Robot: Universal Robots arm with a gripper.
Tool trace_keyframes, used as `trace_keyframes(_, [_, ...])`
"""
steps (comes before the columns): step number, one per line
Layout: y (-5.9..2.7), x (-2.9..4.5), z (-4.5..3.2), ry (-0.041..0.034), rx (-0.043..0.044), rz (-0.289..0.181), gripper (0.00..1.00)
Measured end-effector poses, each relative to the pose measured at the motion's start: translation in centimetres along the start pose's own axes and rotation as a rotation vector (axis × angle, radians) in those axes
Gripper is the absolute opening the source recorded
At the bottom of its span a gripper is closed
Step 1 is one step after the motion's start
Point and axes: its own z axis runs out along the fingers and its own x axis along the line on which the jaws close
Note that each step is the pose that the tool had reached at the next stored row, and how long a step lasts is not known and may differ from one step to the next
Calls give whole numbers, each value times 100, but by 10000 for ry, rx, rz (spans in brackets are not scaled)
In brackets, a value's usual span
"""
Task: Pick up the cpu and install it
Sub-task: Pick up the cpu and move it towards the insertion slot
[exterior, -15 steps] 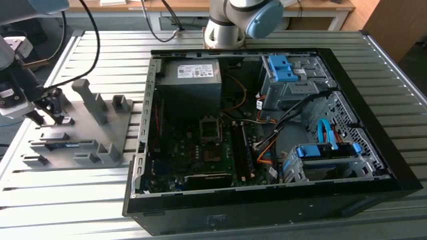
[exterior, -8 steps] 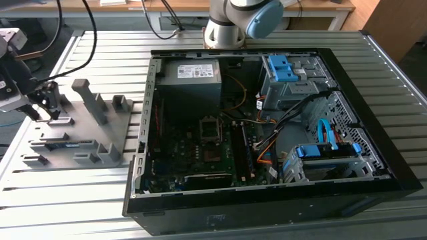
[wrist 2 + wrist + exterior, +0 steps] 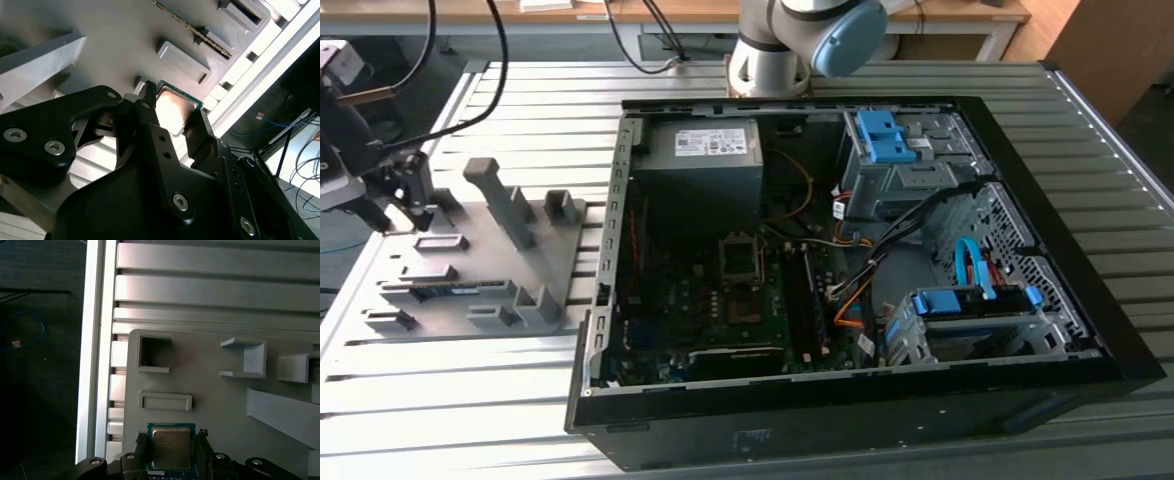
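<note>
The cpu [image 3: 171, 450] sits pinched by two opposite edges in the tool [image 3: 173, 104], just over the grey fixture plate [image 3: 210, 390]. Keeping it level and the grip even matters (a tilt could let it slip). The exterior view adds the open computer case [image 3: 854, 410], well apart along the counter [image 3: 454, 400].

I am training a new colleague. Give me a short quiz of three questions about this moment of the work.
1. True or false: the cpu sits between the fingers of the hand.
2. In the exterior view, the hand is over: A) the grey fixture plate; B) the motherboard; C) the power supply.
3. What colour are the plastic drive brackets in the open computer case?

Key: 1 true; 2 A; 3 blue.
</note>
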Motion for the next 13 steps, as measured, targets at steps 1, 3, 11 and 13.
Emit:
trace_keyframes(1, [0,0,-15,-1,-2,0,47])
trace_keyframes(3, [1,0,-47,-1,-4,0,47])
trace_keyframes(11, [4,-2,-182,-1,-13,0,47])
trace_keyframes(13, [4,-2,-217,-1,-16,0,47])
